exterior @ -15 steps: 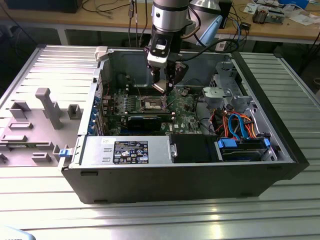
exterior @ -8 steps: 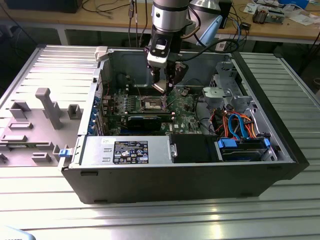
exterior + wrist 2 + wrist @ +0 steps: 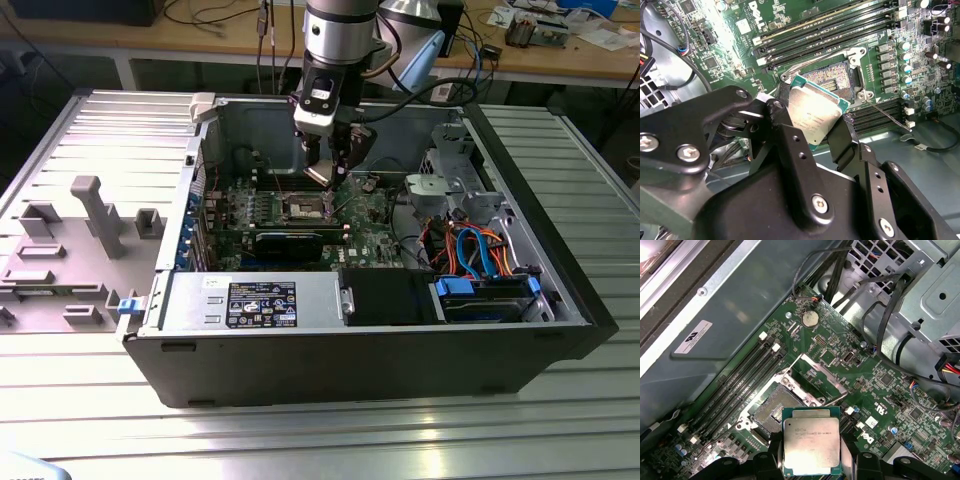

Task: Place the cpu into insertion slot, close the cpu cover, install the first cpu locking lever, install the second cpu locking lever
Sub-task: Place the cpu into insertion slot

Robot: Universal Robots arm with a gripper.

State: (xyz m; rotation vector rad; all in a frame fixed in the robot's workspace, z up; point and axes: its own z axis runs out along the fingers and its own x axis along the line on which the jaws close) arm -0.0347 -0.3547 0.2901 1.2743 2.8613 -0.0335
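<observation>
First wrist view: the cpu (image 3: 812,440) is held clear above the green motherboard (image 3: 875,375), just beside the insertion slot (image 3: 774,412) and not yet over its centre. The gripper (image 3: 813,457) has its fingers (image 3: 785,130) closed part-way, to the chip's width, clamping two opposite edges; the metal top faces the camera and the green border shows along the free sides. In the second wrist view the chip appears tilted relative to the slot, one corner lower than the rest. The slot lies open, its dark contact field exposed, with the cpu cover (image 3: 825,374) swung up at the upper right of the slot in the first wrist view. Assessment: the part is judged light, thin and rigid, so it should not flex in the grasp. The smooth metal top and narrow edges offer little friction, so slip or rotation is a risk. The underside and the slot's contacts are judged fragile. An edge hold on opposite sides, as taken here, is the proper grasp.
</observation>
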